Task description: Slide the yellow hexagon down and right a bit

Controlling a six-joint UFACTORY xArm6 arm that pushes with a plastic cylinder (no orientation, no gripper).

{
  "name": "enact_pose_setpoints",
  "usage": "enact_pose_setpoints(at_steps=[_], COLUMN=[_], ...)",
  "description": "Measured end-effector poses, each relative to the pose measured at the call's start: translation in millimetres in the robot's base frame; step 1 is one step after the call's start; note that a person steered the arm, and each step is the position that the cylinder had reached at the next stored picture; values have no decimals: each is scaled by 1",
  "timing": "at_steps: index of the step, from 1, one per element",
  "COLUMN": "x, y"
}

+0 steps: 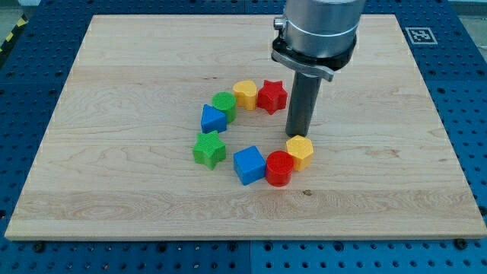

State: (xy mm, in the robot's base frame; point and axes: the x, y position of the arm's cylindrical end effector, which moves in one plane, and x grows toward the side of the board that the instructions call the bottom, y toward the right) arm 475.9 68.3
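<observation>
My tip (297,136) stood on the desk (114,190) just above the yellow hexagon (300,151), at about its 12 o'clock, touching or nearly touching its upper edge; I could not tell which. The arm carried no pincer, only the straight dark rod, so nothing was held.

The yellow hexagon sat a little right of the board's middle, at roughly 4 o'clock on a loose ring of blocks. A red cylinder (279,168) lay against it at its 7 o'clock, the two touching. Just beside the cylinder, toward 9 o'clock, was a blue cube (249,165).

Farther round the ring, a green star (209,149) lay at 8 o'clock from the ring's centre, apart from the cube. Above it, a second blue block (214,119), its shape unclear, pressed against a green round block (224,103) at its 1 o'clock. At the top of the ring, a yellow block (245,94), its shape hard to make out, touched a red star (272,96) at its 3 o'clock. The red star lay near the rod, at about 10 o'clock from my tip.
</observation>
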Motion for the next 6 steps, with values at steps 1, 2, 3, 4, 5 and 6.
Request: enact_pose_setpoints(at_steps=[1, 2, 3, 4, 5, 6], x=[11, 18, 21, 28, 27, 1], y=[-17, -26, -18, -5, -3, -4])
